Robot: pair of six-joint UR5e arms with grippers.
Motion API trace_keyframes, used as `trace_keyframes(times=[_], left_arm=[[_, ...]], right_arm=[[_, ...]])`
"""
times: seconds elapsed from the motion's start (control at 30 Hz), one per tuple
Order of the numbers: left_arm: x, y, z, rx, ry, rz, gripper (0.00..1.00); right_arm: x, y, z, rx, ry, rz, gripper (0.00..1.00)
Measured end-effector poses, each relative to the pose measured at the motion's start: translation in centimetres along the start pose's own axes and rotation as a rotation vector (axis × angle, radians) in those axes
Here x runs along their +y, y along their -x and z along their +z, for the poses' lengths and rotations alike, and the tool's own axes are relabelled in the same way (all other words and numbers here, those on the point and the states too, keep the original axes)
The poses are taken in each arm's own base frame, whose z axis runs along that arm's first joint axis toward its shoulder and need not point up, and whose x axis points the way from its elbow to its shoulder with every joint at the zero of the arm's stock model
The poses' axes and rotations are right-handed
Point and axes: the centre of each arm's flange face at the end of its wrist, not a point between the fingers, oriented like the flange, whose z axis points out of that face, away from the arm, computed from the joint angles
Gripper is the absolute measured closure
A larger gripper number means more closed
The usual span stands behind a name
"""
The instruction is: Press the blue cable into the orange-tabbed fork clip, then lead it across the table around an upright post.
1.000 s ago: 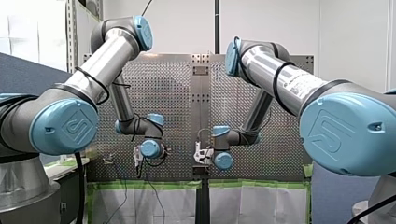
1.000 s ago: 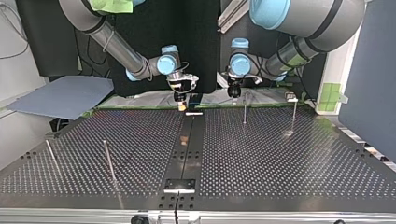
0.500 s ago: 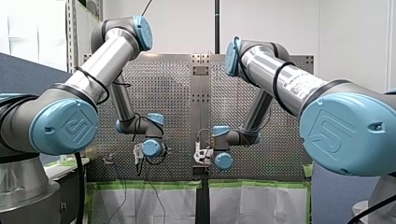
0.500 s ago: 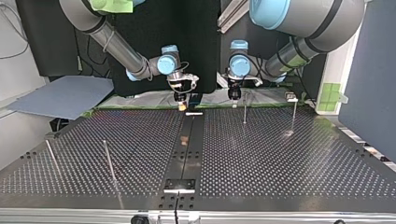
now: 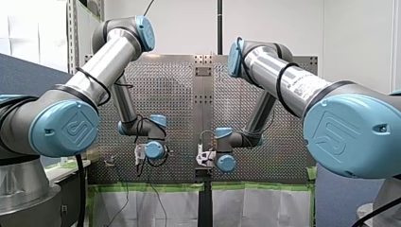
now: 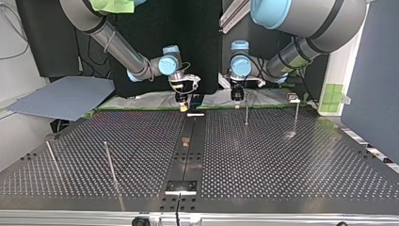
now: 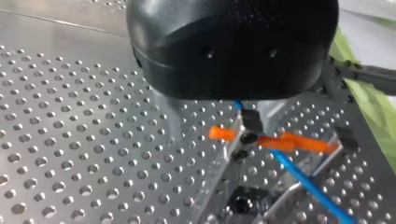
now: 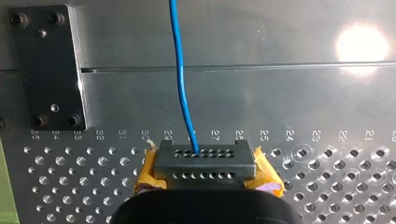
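Perforated table, blue cable crossing orange-tabbed fork clip

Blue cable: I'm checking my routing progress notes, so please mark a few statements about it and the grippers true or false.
1. In the right wrist view, the blue cable runs ahead from between the yellow pads of my right gripper. True.
2. The fork clip has green tabs. False: its tabs are orange.
3. In the left wrist view, the blue cable passes the fork clip right at its tabs. True.
4. In the top view, both grippers work at the table's near edge. False: my right gripper and my left gripper hang at the far edge of the table.
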Motion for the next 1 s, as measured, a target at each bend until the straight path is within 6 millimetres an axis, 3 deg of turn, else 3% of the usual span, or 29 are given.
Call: trace_keyframes(times=[0.07,0.63,0.83,1.0], left_arm=[[0.0,0.0,-0.1,-0.001,0.016,0.008,1.00],[-0.4,0.1,-0.5,-0.004,0.033,0.021,1.00],[-0.8,0.9,-0.8,0.001,0.028,0.028,1.00],[-1.6,2.7,-1.5,-0.009,0.015,0.022,1.00]], right_arm=[[0.0,0.0,0.0,0.000,0.000,0.000,1.00],[0.0,-0.2,0.2,0.001,0.000,0.000,1.00],[0.0,-1.7,1.5,0.007,0.021,-0.021,1.00],[0.0,-4.3,2.3,0.011,0.041,-0.064,1.00]])
